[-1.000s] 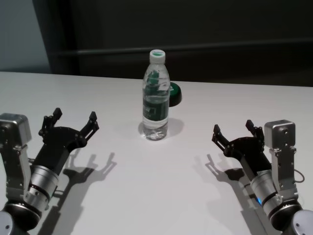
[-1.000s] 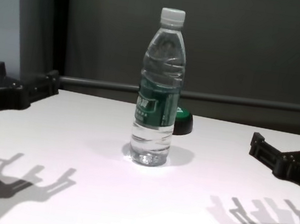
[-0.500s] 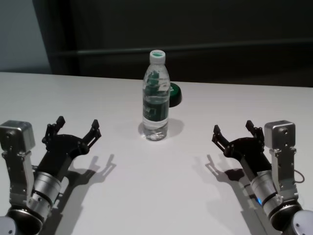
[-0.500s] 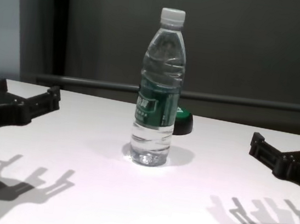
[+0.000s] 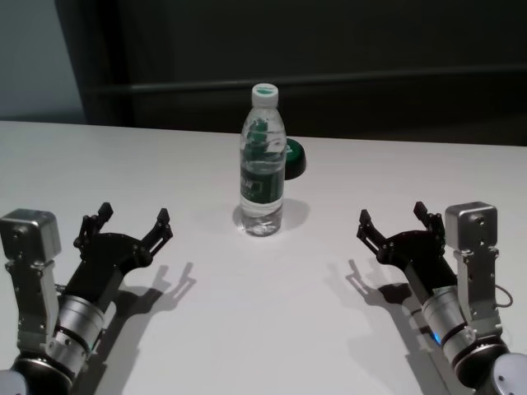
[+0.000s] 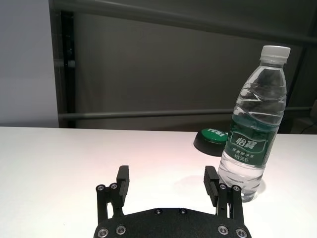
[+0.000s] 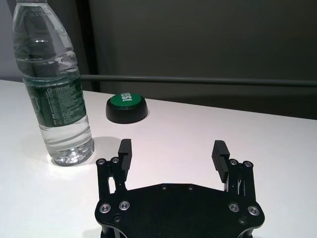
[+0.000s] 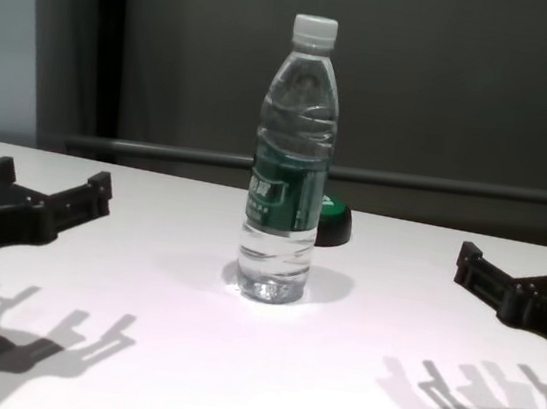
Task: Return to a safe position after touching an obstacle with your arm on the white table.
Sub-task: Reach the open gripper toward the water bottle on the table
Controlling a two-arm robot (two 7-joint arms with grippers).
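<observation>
The water bottle (image 5: 263, 164) is seen standing upright near the middle of the white table (image 5: 272, 329), white cap on, with its dark green label band around the mid-body. Clear liquid is visible in its lower part. A low black-and-green round object (image 5: 293, 158) is located just behind the bottle, toward its right side; whether the two touch cannot be told. The left gripper (image 5: 124, 226) is held low over the near left part of the table, well apart from the bottle, with its fingers spread wide and nothing between them. In the left wrist view the bottle (image 6: 253, 119) is seen ahead of the fingers (image 6: 122, 179), off to one side. The right gripper (image 5: 394, 219) is held over the near right part of the table, likewise spread wide and empty, well apart from the bottle. Shadows of both grippers are cast on the tabletop in front of them.
</observation>
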